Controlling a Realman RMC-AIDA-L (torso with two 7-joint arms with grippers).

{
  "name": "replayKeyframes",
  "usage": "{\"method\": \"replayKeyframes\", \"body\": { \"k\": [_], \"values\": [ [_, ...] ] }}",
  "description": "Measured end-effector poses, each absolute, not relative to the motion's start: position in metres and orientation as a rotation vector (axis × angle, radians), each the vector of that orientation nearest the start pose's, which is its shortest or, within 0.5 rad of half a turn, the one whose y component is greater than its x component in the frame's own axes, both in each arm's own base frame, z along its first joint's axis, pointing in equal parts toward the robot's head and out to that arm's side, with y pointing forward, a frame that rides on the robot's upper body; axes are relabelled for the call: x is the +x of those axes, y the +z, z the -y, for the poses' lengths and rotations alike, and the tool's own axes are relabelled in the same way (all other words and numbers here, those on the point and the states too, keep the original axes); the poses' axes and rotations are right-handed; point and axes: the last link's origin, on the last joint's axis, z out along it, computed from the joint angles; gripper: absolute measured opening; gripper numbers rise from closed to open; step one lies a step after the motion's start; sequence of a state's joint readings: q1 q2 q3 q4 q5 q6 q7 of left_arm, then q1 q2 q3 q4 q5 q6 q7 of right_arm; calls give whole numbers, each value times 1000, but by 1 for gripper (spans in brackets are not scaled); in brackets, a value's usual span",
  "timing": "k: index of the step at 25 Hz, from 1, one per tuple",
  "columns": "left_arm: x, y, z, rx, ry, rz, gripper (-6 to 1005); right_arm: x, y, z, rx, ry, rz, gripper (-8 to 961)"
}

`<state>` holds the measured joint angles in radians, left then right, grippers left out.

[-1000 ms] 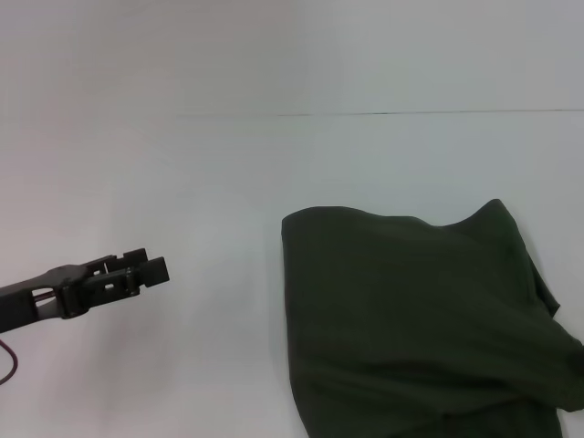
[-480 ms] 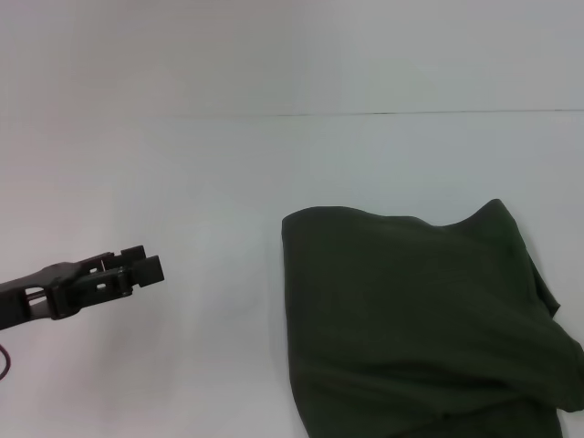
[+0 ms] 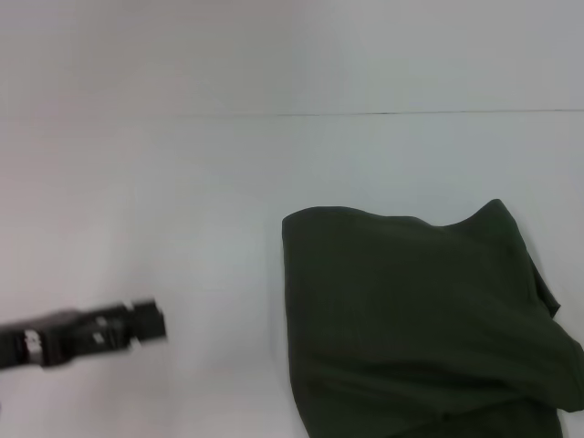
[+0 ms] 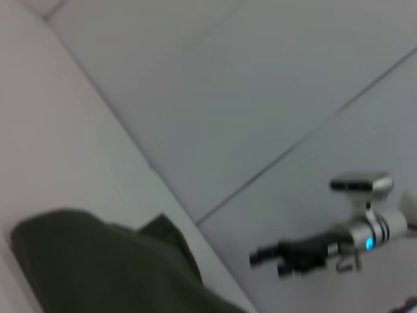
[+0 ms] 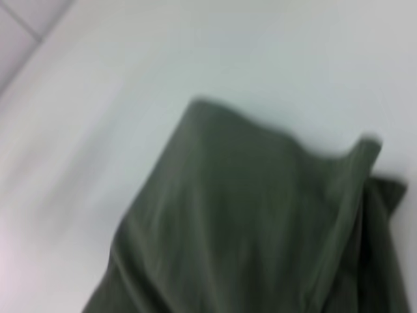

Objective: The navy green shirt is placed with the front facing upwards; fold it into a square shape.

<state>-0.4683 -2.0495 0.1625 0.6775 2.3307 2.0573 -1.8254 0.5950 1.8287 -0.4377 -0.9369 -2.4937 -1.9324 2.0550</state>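
The navy green shirt (image 3: 415, 319) lies folded in a rough block on the white table, right of centre, and runs past the near edge of the head view. Only plain green cloth shows; the lettering and collar are hidden. It also shows in the right wrist view (image 5: 254, 222) and in the left wrist view (image 4: 98, 267). My left gripper (image 3: 151, 321) hovers blurred at the near left, well left of the shirt and apart from it. My right gripper (image 4: 267, 256) shows only in the left wrist view, far off beyond the shirt, holding nothing that I can see.
The white table (image 3: 182, 182) spreads to the left of the shirt and behind it. A thin seam (image 3: 383, 113) crosses the table's far part.
My left gripper has dropped lower and nearer the table's front edge and is now blurred by motion. The shirt has not moved.
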Motion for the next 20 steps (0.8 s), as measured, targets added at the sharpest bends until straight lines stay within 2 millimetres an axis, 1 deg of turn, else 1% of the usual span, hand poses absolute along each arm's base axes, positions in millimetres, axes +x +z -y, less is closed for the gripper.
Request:
{"method": "replayKeyframes", "body": {
  "k": [1,3,7,9,11,12,13,14,16,20],
  "values": [
    [-293,48,-253,-2633,-1047,1478,947,296,157,-326,-2553,202,-1341,834],
    [-290,40,-251,-2703,-973,1528,947,291,166,-330,-2513,286,-1307,834],
    [-276,20,-251,-2837,-829,1618,947,283,184,-337,-2403,545,-1242,833],
    [-272,11,-253,-2861,-794,1637,947,282,190,-339,-2344,673,-1208,833],
    [-268,-1,-256,-2878,-716,1669,947,282,195,-341,-2287,762,-1182,832],
    [-267,-9,-258,-2881,-660,1693,947,283,196,-342,-2260,785,-1175,832],
    [-265,-20,-261,-2878,-561,1749,947,284,196,-344,-2233,806,-1169,832],
    [-265,-20,-261,-2878,-561,1749,947,285,196,-345,-2210,824,-1165,832],
    [-261,-30,-266,-2856,-490,1825,947,286,196,-348,-2171,850,-1157,833],
    [-255,-42,-276,-2763,-386,1983,948,288,195,-353,-2112,876,-1142,834]
  ]
}}
